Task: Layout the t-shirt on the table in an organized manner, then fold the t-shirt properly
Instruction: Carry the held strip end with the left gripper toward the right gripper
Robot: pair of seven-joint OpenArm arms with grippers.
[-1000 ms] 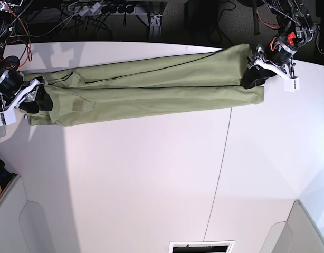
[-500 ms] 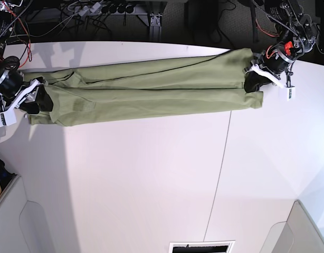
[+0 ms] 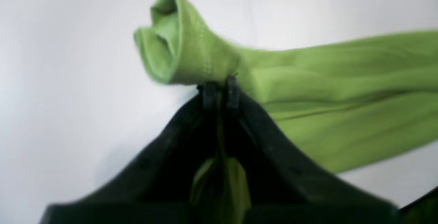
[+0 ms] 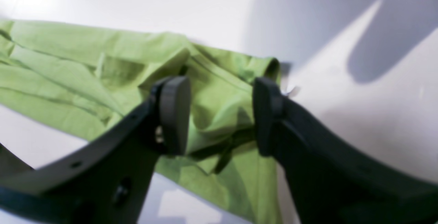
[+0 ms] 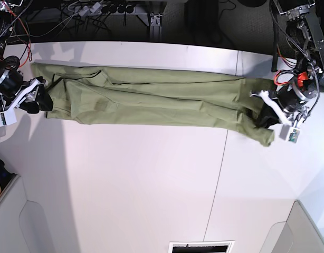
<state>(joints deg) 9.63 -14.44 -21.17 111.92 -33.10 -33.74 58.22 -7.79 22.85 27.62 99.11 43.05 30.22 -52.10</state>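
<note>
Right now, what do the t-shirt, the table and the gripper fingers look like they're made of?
The t-shirt: soft matte woven or knit cloth, probably cotton; it creases, drapes and shows stitched hems. The table: hard, smooth white board, likely laminate, with a slight sheen and a thin dark seam. The right gripper fingers: matte black, probably moulded plastic with rubbery pads. The left gripper looks alike, though blurred.

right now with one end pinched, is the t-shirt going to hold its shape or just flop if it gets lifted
Probably flop: the t-shirt lies stretched in a long creased band and sags where the left gripper pinches it. It looks light, since a thin pinch holds that end. The other end may slip away when pulled, because the right gripper is open above it.
</note>
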